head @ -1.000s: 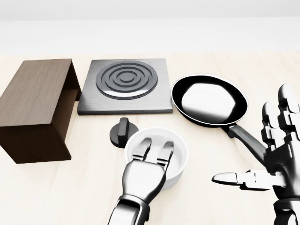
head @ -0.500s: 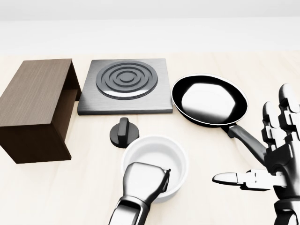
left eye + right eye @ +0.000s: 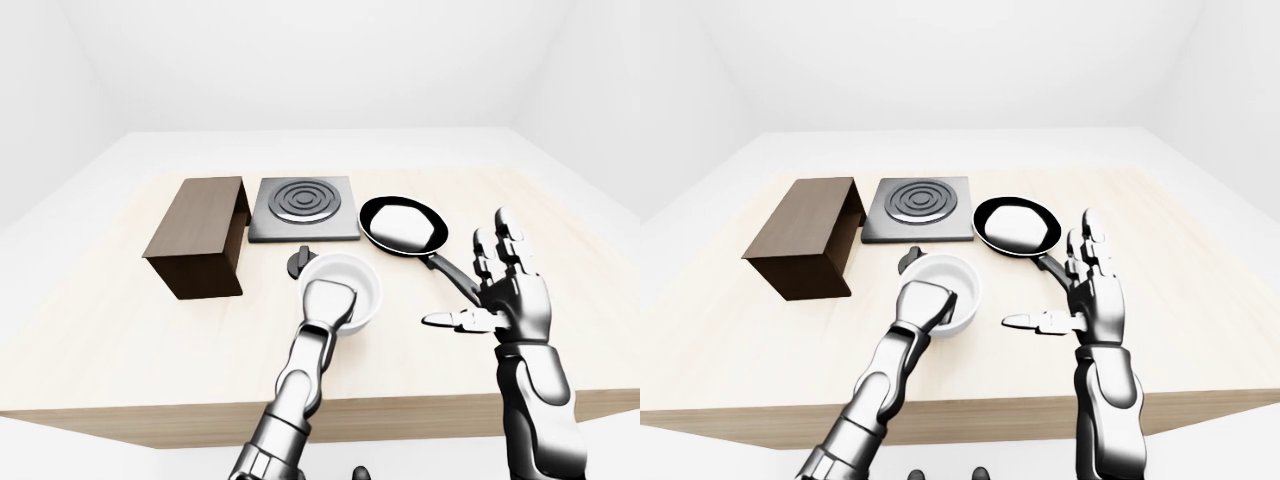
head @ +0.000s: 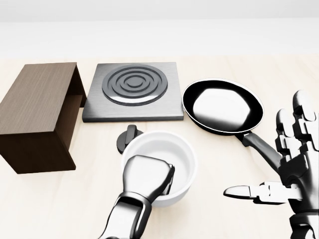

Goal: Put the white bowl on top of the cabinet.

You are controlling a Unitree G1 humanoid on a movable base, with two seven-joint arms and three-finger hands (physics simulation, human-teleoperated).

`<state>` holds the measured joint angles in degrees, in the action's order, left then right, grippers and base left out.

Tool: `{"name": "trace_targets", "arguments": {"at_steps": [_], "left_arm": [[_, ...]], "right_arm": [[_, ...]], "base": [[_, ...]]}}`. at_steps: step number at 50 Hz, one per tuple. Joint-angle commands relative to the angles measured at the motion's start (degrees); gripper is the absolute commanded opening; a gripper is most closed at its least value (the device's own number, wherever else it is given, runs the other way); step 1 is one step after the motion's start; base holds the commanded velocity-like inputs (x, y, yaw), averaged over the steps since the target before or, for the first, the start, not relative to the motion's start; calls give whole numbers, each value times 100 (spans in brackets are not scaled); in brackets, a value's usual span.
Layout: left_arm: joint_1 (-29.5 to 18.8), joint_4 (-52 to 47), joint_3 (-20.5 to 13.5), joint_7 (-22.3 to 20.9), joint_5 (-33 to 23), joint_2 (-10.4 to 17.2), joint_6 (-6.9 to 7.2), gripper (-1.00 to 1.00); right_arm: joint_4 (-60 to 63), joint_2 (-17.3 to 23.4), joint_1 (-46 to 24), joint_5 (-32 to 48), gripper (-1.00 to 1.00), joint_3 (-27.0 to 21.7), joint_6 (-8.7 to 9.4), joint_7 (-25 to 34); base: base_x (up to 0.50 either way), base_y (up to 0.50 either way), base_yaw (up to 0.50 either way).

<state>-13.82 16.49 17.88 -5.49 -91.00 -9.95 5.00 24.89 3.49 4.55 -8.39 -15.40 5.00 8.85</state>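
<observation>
The white bowl (image 4: 172, 157) is at the lower middle of the head view, its rim overlapping the black knob (image 4: 125, 139). My left hand (image 4: 148, 180) is shut on the bowl's near rim, with fingers curled inside and the back of the hand outside. The dark wooden cabinet (image 4: 37, 104) stands at the left, its open side facing right and its top bare. My right hand (image 4: 273, 160) is open with fingers spread, at the right, beside the pan's handle and holding nothing.
A grey hotplate (image 4: 132, 89) with ring burner lies at the top middle. A black frying pan (image 4: 222, 105) lies to its right, handle pointing toward my right hand. The table's near edge shows in the left-eye view (image 3: 400, 415).
My left fingers have curled shut on the bowl's near rim. The bowl has shifted left and now overlaps the knob. The right hand has barely moved.
</observation>
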Motion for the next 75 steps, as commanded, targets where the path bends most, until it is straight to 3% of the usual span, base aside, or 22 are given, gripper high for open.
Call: {"name": "trace_targets", "arguments": {"at_steps": [1, 12, 21, 34, 39, 51, 60, 66, 71, 75], "left_arm": [[-93, -1675, -118, -1010, -934, 2, 0, -100], [-70, -2313, -232, -1429, -1280, -80, 0, -100], [-716, -2670, -634, -2186, -1570, -35, 0, -100], [-2050, -2134, -1215, -2700, -1393, 344, 0, -100], [-2926, -1721, -1524, -2801, -995, 671, 0, -100], [-4039, -385, -1770, -2283, -42, 1318, 0, -100], [-4545, 321, -1804, -1886, 543, 1711, 0, -100], [-5013, 1225, -1998, -1230, 1121, 2142, 0, -100], [-5189, 1769, -2080, -844, 1661, 2572, 0, -100], [-5169, 1784, -2058, -838, 1823, 2808, 0, -100]], "right_arm": [[-15, -11, 8, 32, 100, 40, 0, 21], [-2, -20, 29, 44, 100, 48, 0, 45], [-5, -32, 45, 79, 100, 84, 0, 49], [60, -64, 113, 119, 100, 123, 0, 78], [7, -99, 145, 196, 100, 223, 0, 83], [-12, -130, 215, 290, 100, 339, 0, 113], [48, -171, 310, 348, 100, 411, 0, 138], [44, -169, 307, 354, 100, 413, 0, 162], [28, -170, 298, 373, 100, 419, 0, 164], [43, -170, 296, 366, 100, 411, 0, 160]], "base": [[0, 0, 0], [0, 0, 0], [0, 0, 0], [0, 0, 0], [0, 0, 0], [0, 0, 0], [0, 0, 0], [0, 0, 0], [0, 0, 0], [0, 0, 0]]}}
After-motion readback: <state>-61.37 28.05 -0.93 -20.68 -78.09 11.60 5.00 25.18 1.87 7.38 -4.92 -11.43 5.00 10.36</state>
